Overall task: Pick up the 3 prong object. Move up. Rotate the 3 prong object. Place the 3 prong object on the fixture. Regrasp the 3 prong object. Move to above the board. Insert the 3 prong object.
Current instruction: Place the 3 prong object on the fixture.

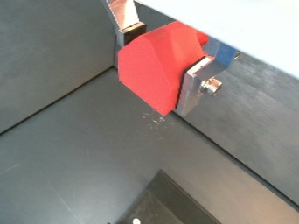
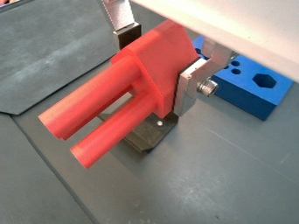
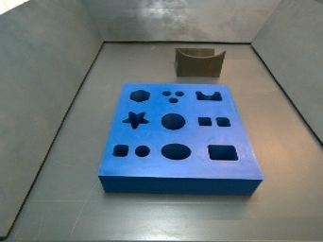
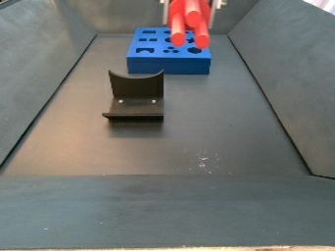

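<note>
My gripper (image 1: 160, 63) (image 2: 156, 63) is shut on the 3 prong object (image 1: 149, 72) (image 2: 107, 112), a bright red-orange piece. The flat body sits between the silver fingers (image 2: 190, 89), and the round prongs stick out past them. In a side view the prongs (image 4: 187, 22) hang down from the top edge, high over the near end of the blue board (image 4: 165, 54) (image 3: 177, 132) (image 2: 251, 87). The dark fixture (image 4: 135, 96) (image 3: 198, 61) (image 2: 145, 138) stands on the floor apart from the board, with nothing on it. The gripper body is out of both side views.
Grey sloping walls (image 3: 51, 95) (image 4: 39, 69) close in the dark floor on all sides. The board has many shaped cutouts (image 3: 177, 150). Bare floor (image 4: 197, 147) lies in front of the fixture.
</note>
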You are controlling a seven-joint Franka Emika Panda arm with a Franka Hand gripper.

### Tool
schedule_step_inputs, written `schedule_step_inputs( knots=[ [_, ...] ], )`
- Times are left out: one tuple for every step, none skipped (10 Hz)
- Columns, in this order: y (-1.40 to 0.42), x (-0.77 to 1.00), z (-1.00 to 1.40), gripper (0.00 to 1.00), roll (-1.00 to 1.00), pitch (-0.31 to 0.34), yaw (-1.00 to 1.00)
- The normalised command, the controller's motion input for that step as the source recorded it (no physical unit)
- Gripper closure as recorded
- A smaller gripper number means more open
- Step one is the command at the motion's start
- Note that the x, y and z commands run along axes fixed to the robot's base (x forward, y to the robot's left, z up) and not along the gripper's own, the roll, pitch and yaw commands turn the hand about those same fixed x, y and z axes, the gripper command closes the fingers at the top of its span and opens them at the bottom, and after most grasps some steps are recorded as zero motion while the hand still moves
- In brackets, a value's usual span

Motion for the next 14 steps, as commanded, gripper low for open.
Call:
schedule_step_inputs(
  knots=[
    [-0.81, 1.0, -0.34, 1.0, -1.0, 0.083, 0.06],
    [-0.83, 1.0, -0.35, 1.0, -1.0, 0.083, 0.06],
    [-0.56, 1.0, -0.24, 1.0, -1.0, 0.08, 0.04],
    [-0.44, 1.0, -0.2, 1.0, -1.0, 0.084, 0.03],
    [-0.32, 1.0, -0.16, 1.0, -1.0, 0.097, 0.02],
    [-0.21, 0.98, -0.1, 1.0, -1.0, 0.119, 0.01],
    [-0.11, 0.89, -0.06, 1.0, -1.0, 0.135, -0.01],
    [-0.04, 0.81, -0.04, 1.0, -1.0, 0.144, -0.02],
    [0.0, 0.7, -0.03, 1.0, -1.0, 0.154, -0.05],
    [0.02, 0.62, -0.02, 1.0, -1.0, 0.162, -0.07],
    [0.03, 0.53, -0.02, 1.0, -0.98, 0.167, -0.1],
    [0.04, 0.45, -0.02, 1.0, -0.81, 0.144, -0.11],
    [0.05, 0.35, -0.02, 1.0, -0.59, 0.113, -0.12],
    [0.05, 0.27, -0.02, 1.0, -0.42, 0.091, -0.13]
  ],
)
